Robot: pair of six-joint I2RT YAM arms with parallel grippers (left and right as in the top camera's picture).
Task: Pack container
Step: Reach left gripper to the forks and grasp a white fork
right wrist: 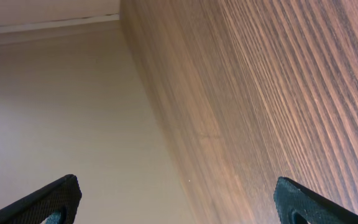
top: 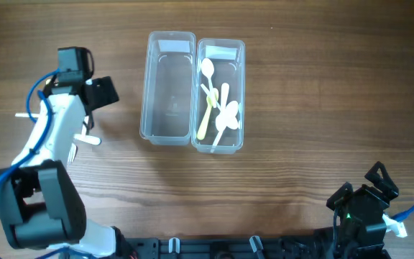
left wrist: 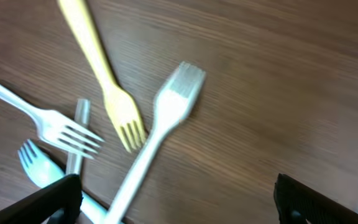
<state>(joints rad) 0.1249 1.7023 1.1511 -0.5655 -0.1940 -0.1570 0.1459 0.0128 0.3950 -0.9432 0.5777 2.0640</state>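
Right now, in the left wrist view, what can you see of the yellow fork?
The yellow fork looks like pale plastic, one piece: slim flat handle, short tines. It lies flat on the wooden table, handle leaving the top edge, tines pointing down the picture. Its tips reach a white fork's handle; contact is unclear.

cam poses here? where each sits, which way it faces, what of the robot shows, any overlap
Overhead: above the table, facing straight down on two containers; left arm and right arm show.
Left wrist: on the left arm, facing down at forks on the wood; open jaws' tips in bottom corners.
Right wrist: on the right arm, looking low along the table to its edge; open jaws' tips in bottom corners.
Shared: overhead and left wrist both catch the forks, partly hidden under the arm from above.
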